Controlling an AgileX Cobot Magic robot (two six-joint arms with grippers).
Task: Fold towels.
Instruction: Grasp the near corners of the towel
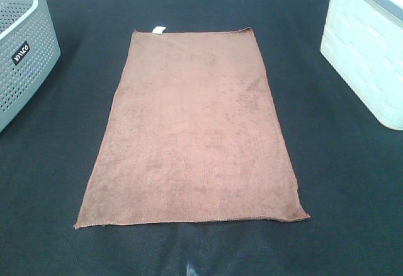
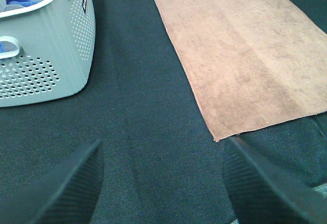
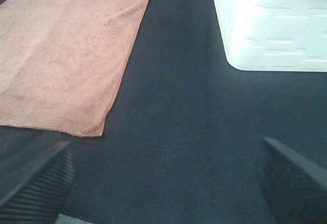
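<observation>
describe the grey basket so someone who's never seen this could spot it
A brown towel lies flat in the middle of the dark table. Left of it in the high view stands the grey basket. Unlike the white bin on the right, its walls are dotted with holes and carry a black label.
</observation>
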